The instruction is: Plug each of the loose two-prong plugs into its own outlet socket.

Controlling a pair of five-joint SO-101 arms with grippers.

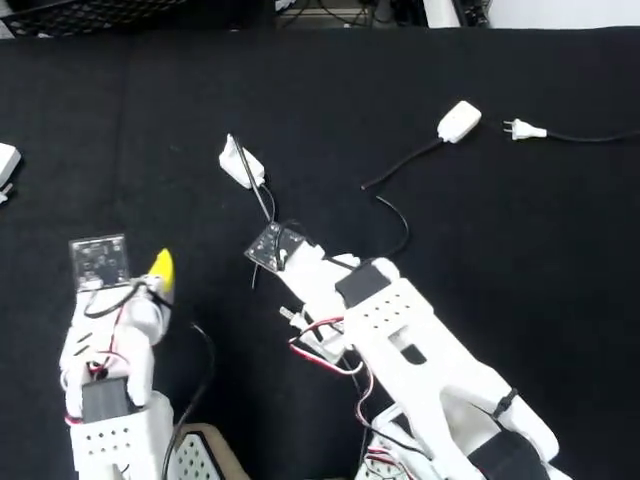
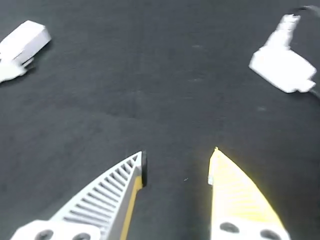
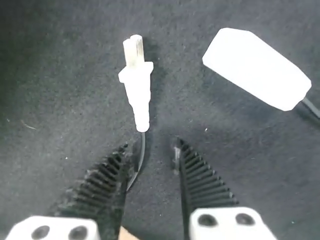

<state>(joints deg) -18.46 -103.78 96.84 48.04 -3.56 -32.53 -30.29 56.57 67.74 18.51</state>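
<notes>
Grasp approach in hand. The right fingers (image 3: 107, 180) open astride the cable (image 3: 143, 147); plug (image 3: 136, 85) just beyond their tips, socket (image 3: 255, 67) beside it. The left fingers (image 2: 235, 185) open, empty. Next, in my judgement: advance, clamp plug body.

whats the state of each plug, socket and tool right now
left tool: open, empty
right tool: open, gripping nothing
near plug: unplugged, lying loose, cord running between the right tool's fingers
near socket: nothing plugged in, beside the near plug
far plug: unplugged, apart from the far socket
far socket: nothing plugged in
</notes>
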